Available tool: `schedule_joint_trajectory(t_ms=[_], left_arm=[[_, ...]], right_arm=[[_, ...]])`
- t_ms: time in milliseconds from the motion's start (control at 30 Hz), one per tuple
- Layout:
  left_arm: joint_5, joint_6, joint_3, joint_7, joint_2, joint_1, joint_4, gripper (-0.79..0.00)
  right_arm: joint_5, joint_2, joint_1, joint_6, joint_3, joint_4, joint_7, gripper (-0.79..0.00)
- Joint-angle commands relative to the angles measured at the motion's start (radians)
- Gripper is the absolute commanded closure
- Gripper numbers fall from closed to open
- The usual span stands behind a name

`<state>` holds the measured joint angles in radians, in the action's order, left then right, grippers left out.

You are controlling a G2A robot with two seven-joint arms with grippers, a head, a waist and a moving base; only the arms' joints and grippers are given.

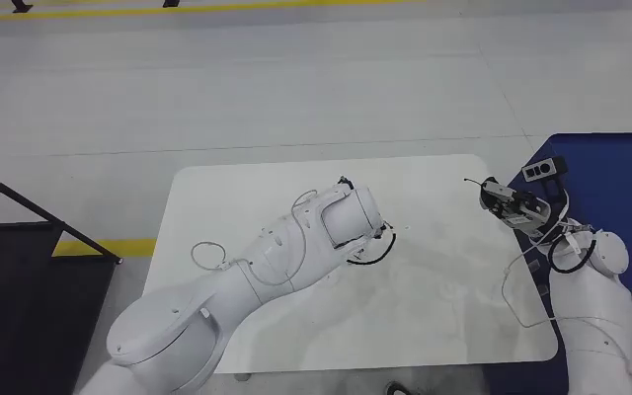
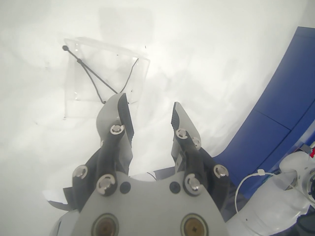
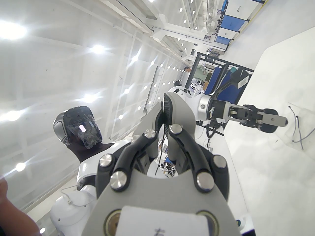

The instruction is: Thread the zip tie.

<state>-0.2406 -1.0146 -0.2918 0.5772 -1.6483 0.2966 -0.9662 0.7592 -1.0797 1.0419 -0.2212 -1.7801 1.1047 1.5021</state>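
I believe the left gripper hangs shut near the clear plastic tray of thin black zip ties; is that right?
Not quite: the left gripper hangs open near the clear plastic tray of thin black zip ties, as the left wrist view shows.

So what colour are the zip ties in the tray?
Black; the zip ties show best in the left wrist view.

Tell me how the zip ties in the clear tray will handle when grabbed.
Probably floppy: the zip ties curve and cross in the clear tray. Likely light, thin and prone to slip from the open left hand.
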Motion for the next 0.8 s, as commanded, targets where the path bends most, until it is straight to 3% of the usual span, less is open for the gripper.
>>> schedule_joint_trajectory(t_ms=[0,267,500,767], left_arm=[[0.018,0.002,0.012,-0.004,-0.003,-0.011,0.028,-0.329],[0.010,0.002,0.058,0.013,-0.053,-0.029,0.165,-0.308],[0.013,0.002,0.118,0.075,-0.115,-0.048,0.277,-0.292],[0.059,0.002,0.122,0.084,-0.191,-0.054,0.423,-0.249]], right_arm=[[0.000,0.000,0.000,0.000,0.000,0.000,0.000,0.000],[0.000,0.000,0.000,0.000,0.000,0.000,0.000,0.000],[0.000,0.000,0.000,0.000,0.000,0.000,0.000,0.000],[0.000,0.000,0.000,0.000,0.000,0.000,0.000,0.000]])
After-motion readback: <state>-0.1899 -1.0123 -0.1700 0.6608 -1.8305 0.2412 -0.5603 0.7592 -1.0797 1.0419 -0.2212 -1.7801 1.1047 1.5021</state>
